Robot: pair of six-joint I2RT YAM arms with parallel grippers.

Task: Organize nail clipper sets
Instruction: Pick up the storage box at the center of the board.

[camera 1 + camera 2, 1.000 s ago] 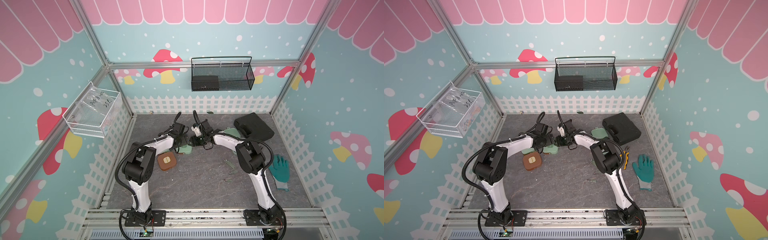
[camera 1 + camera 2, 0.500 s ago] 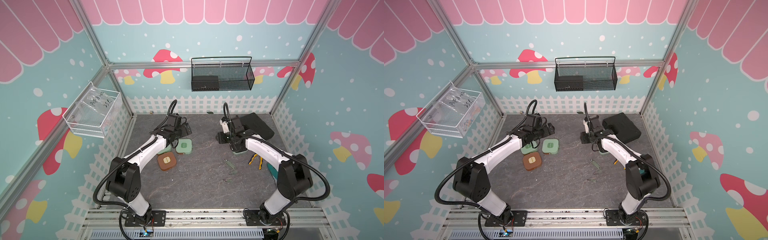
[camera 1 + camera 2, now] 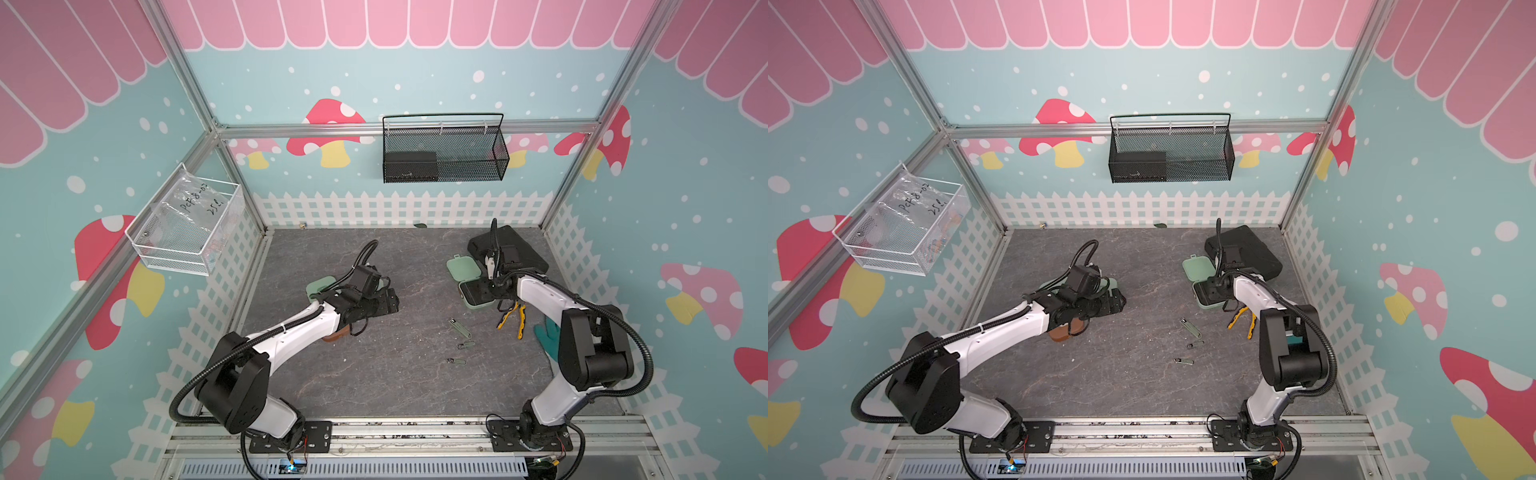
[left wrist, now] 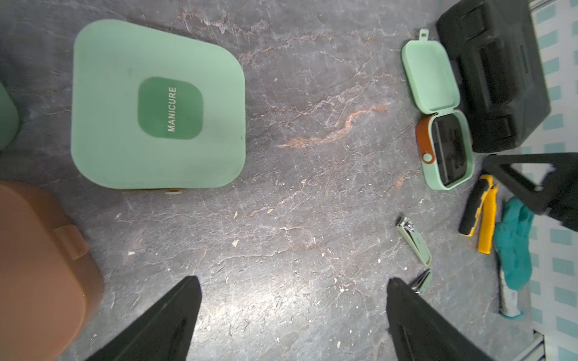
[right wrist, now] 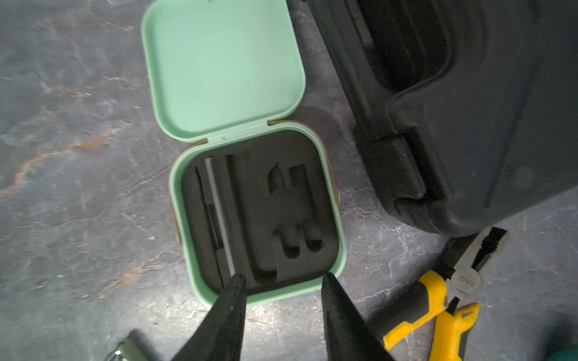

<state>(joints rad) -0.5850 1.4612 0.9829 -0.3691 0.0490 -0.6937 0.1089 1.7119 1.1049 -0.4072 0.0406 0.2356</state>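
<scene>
Three slim metal nail clippers [image 3: 459, 328] lie loose near the open mint-green plastic case [image 5: 222, 62], its black slots [image 5: 281, 200] mostly bare for them; my right gripper [image 5: 283, 276] hovers over it, fingers parted and empty; my left gripper [image 4: 291, 281] is spread wide.

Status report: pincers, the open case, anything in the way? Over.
Left pincer open, empty. Right pincer open, over open mint case. Clippers loose on table. Pliers, black tool case close beside it.
</scene>
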